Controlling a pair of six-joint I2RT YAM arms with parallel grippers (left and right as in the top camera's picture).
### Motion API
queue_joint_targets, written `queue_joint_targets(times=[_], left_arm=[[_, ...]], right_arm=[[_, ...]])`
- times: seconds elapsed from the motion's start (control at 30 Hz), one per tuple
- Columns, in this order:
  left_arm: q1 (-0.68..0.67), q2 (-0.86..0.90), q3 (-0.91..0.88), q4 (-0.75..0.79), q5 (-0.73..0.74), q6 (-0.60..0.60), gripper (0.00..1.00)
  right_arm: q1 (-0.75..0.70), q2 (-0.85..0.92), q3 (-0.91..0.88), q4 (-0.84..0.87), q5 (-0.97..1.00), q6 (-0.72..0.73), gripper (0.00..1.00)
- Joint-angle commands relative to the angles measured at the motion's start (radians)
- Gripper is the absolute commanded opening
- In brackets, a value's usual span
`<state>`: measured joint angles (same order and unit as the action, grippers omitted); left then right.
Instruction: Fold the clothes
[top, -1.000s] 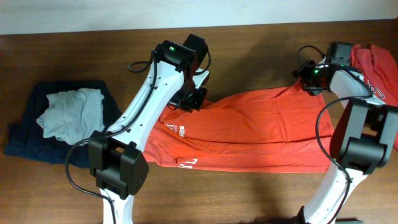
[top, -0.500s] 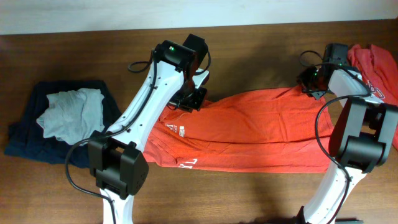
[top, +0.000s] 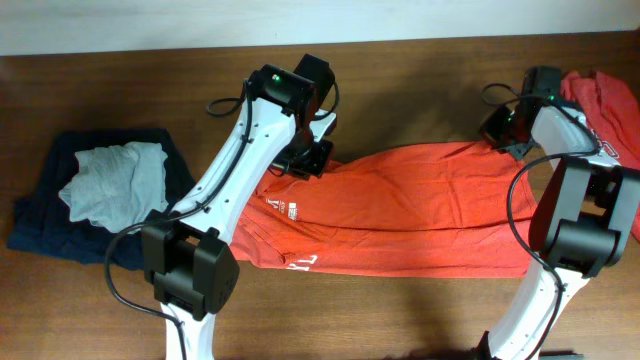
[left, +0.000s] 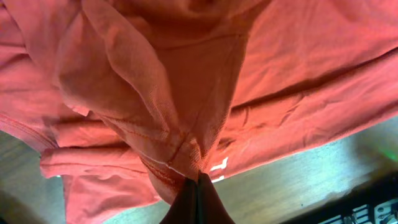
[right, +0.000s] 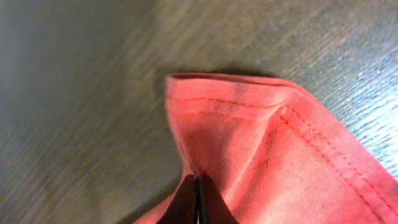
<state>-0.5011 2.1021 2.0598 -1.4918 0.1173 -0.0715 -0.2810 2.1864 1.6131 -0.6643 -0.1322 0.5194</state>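
An orange-red T-shirt (top: 410, 205) with white print lies spread across the middle of the wooden table. My left gripper (top: 303, 160) is at its upper left edge, shut on a bunch of the cloth (left: 186, 149), which hangs in folds from the black fingertips (left: 189, 202). At the shirt's upper right corner my right gripper (top: 508, 133) is shut on the hemmed corner (right: 249, 137); its fingertips (right: 189, 202) pinch the fabric just above the tabletop. A second orange-red garment (top: 605, 105) lies at the far right.
A dark navy garment (top: 45, 215) with a grey one (top: 115, 185) on top lies at the left. Bare wooden table (top: 420, 75) runs along the back, up to a white wall. Both arm bases stand at the front edge.
My right gripper has closed on the shirt's upper right corner. The left arm has not moved.
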Motion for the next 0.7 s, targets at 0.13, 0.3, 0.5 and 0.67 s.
queue_joint_targets(times=[0.13, 0.3, 0.5, 0.67], left_arm=[[0.0, -0.008, 0.003, 0.013, -0.037, -0.006, 0.01], [0.0, -0.008, 0.003, 0.002, -0.037, -0.005, 0.01], [0.0, -0.008, 0.003, -0.05, -0.037, -0.002, 0.01], [0.0, -0.008, 0.003, -0.094, -0.04, -0.002, 0.0]], right_arm=[[-0.003, -0.144, 0.111, -0.157, 0.005, -0.078, 0.04], [-0.011, -0.212, 0.112, -0.345, 0.134, -0.078, 0.04], [-0.016, -0.237, 0.112, -0.507, 0.185, -0.124, 0.04], [-0.016, -0.241, 0.111, -0.637, 0.231, -0.153, 0.04]])
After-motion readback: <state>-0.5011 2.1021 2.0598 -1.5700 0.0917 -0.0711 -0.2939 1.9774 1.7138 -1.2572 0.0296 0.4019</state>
